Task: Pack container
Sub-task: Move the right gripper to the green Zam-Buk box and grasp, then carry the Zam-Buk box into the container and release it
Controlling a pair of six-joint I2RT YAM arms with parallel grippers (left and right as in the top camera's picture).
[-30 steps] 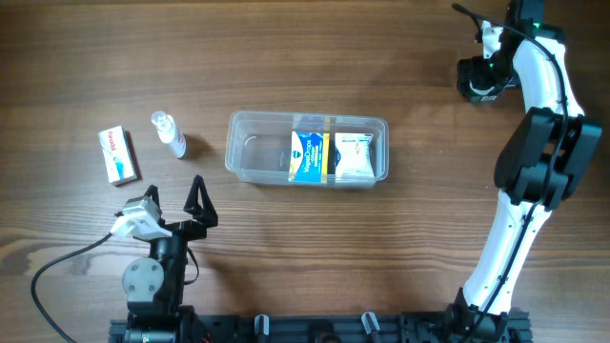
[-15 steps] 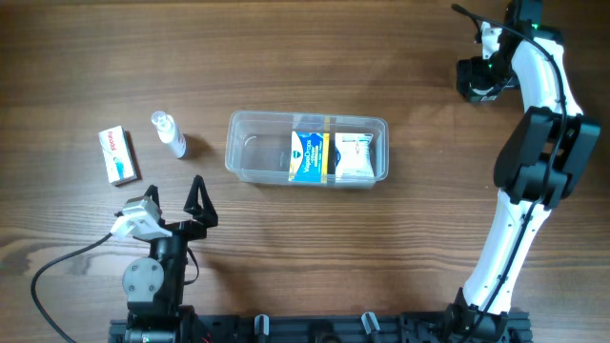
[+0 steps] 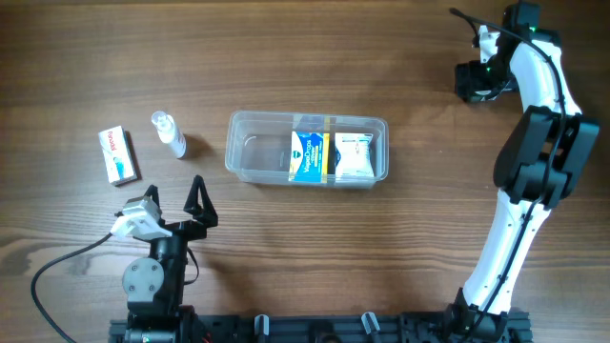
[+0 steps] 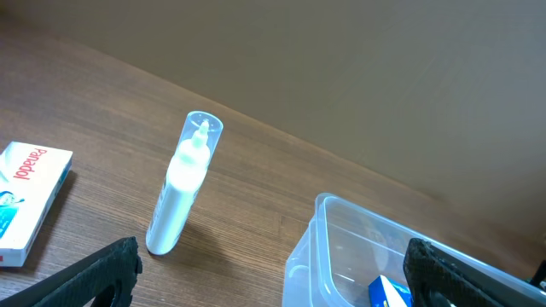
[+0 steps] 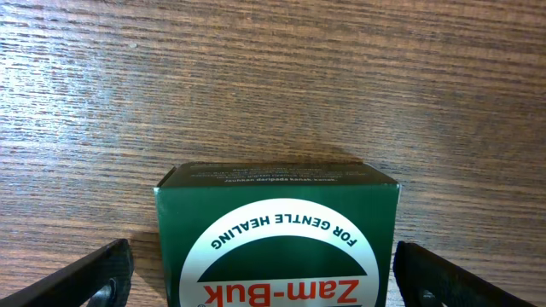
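Judged light, stiff card, crushable: pinch Zam-Buk box (image 5: 277, 230) across side faces for the container (image 3: 232, 152), with right gripper (image 5: 260, 260) wide open, empty, flanking it; left gripper (image 3: 173, 198) likewise gaping, empty.

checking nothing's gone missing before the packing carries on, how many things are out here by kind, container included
small boxes: 4 (Panadol box, blue and yellow box, white box, green Zam-Buk box)
bottles: 1 (small bottle)
tubs: 1 (container)
total: 6
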